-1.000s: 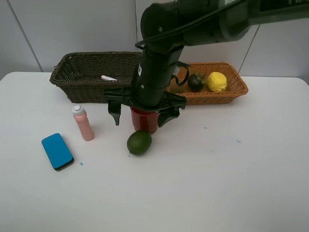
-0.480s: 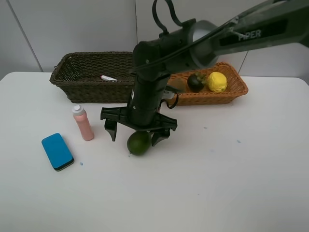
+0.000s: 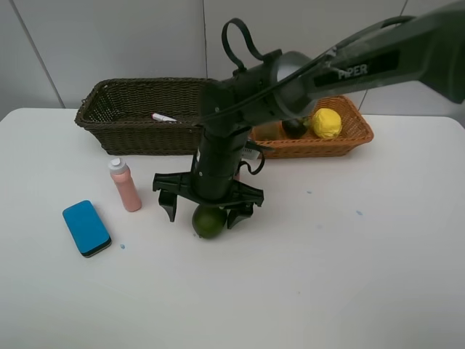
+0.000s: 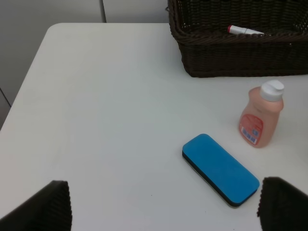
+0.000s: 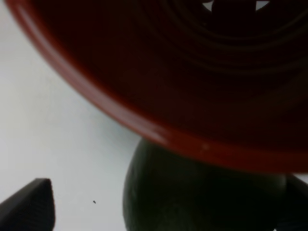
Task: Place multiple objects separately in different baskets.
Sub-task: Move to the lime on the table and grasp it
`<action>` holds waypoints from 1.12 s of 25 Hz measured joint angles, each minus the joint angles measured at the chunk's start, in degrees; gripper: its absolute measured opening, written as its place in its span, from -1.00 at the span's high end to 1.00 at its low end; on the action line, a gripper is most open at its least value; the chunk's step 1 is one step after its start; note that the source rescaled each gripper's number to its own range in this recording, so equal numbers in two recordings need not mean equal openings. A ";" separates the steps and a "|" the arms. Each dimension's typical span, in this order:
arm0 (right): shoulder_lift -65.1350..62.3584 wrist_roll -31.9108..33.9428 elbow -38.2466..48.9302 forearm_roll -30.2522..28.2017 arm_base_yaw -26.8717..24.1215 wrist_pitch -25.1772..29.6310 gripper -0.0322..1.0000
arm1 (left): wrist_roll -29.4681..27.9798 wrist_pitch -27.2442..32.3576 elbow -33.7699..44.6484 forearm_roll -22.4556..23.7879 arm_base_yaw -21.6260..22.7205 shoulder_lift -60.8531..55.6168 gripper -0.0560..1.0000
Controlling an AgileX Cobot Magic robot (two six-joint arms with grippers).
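Near the front of the table [image 3: 341, 269] lie the blue eraser [image 3: 86, 228], pink bottle [image 3: 125, 185] and green round fruit [image 3: 210, 225]. Behind, the dark basket [image 3: 131, 135] holds the white marker [image 3: 163, 117], and the orange basket [image 3: 323, 146] holds the mangosteen [image 3: 294, 128] and lemon [image 3: 326, 123]. The right gripper [image 3: 205, 215] points down, jaws wide astride the green fruit beside the red cup [image 5: 192, 72]; the left gripper [image 4: 166, 204] is spread open over the table.

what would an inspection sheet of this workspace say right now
surface: white table, a few tiny specks
job's things: green fruit, pink bottle upright and blue eraser on the table; red cup next to the fruit; marker in dark basket; lemon and mangosteen in orange basket
clutter: nothing seen
grippers: right gripper open, fingers either side of the green fruit; left gripper open, empty, above the table
cables: black cable loop on the right arm
surroundings: pale wall panels behind
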 joint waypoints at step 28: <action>1.17 0.00 0.00 -0.25 0.00 0.02 -0.96 | 0.00 0.00 0.00 0.00 0.00 0.00 -1.00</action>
